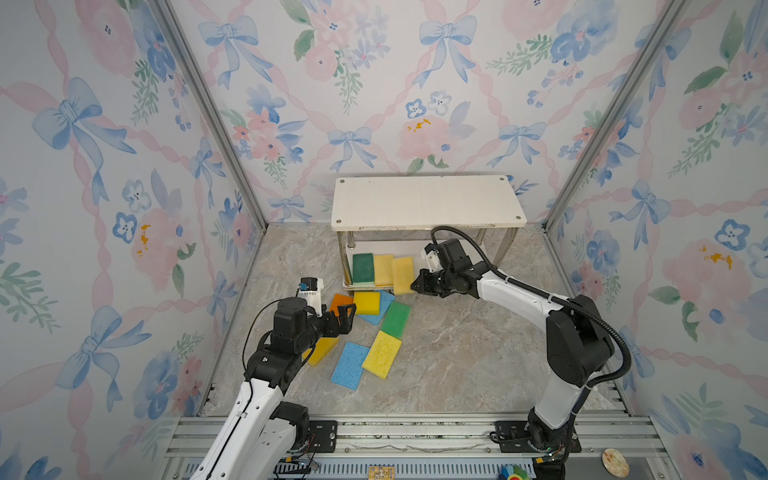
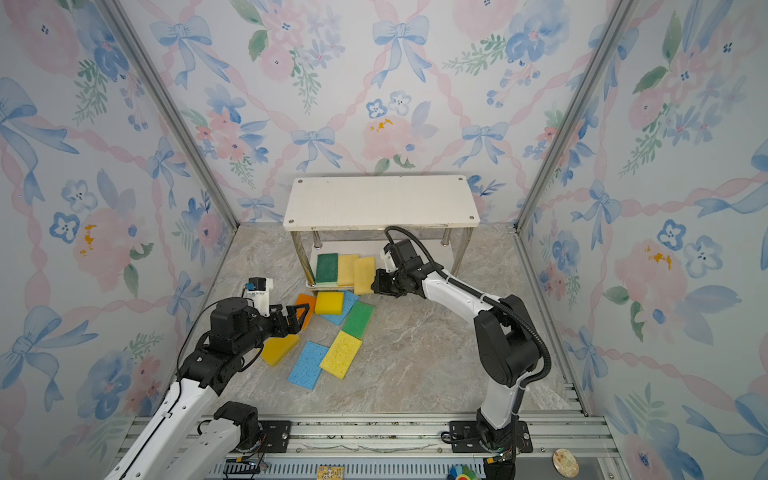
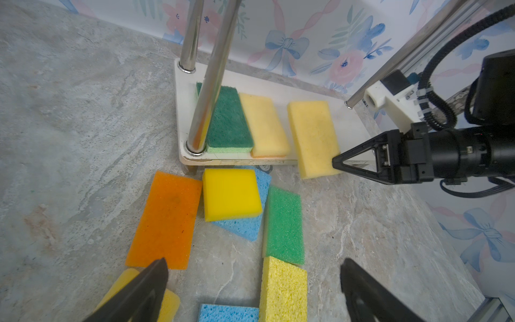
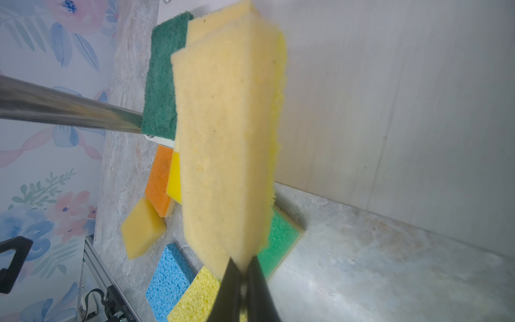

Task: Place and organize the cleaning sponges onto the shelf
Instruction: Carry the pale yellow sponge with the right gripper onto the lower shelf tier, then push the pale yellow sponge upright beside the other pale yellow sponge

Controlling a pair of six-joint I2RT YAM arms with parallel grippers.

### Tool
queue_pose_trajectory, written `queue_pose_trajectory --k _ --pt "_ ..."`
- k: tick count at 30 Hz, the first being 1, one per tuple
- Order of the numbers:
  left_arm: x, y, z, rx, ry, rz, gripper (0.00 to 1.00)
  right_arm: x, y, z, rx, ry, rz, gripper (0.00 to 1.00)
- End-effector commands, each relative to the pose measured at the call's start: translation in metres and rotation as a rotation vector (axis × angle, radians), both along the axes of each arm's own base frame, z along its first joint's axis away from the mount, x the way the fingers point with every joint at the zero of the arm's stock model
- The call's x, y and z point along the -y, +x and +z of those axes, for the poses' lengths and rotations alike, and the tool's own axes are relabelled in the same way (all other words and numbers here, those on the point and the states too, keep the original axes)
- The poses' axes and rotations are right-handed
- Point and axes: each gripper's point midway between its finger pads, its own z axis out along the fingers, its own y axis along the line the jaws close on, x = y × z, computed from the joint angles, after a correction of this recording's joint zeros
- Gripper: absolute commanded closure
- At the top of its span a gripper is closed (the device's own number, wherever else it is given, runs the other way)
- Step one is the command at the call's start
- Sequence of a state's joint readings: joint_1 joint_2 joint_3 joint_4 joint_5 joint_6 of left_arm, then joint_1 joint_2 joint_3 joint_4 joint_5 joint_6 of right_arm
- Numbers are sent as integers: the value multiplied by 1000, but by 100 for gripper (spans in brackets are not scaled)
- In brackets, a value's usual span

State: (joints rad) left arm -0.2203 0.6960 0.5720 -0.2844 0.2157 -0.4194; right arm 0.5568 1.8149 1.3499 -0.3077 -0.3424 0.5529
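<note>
The right gripper [image 1: 414, 286] is clamped on the near end of a pale sponge [image 1: 402, 274] at the front edge of the shelf [image 1: 428, 203]. That sponge reaches in over the shelf's lower board, and its gripped end juts out past the front. Whether it rests on the board cannot be told. Beside it on that board lie a tan sponge [image 1: 383, 269] and a dark green sponge [image 1: 363, 268]. The left gripper [image 1: 347, 318] hangs empty in front of the shelf, jaws spread wide, over seven loose sponges [image 1: 395, 318] scattered on the floor [image 1: 457, 353].
</note>
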Motion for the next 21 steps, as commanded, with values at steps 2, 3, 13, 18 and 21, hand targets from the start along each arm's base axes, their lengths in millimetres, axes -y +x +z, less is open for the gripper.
queue_pose_trajectory --k 2,3,13,18,21 --pt "1 1 7 34 4 -4 2 4 23 10 43 19 -28 92" --pt "0 1 6 33 4 -3 2 4 24 11 42 23 -30 92" --pt "1 2 5 28 6 -5 2 15 31 0 19 18 -43 92" --pt "0 2 4 27 8 -2 2 18 39 -10 -2 15 -49 92" --pt "0 2 4 25 9 -1 2 17 42 -15 -11 12 -45 90"
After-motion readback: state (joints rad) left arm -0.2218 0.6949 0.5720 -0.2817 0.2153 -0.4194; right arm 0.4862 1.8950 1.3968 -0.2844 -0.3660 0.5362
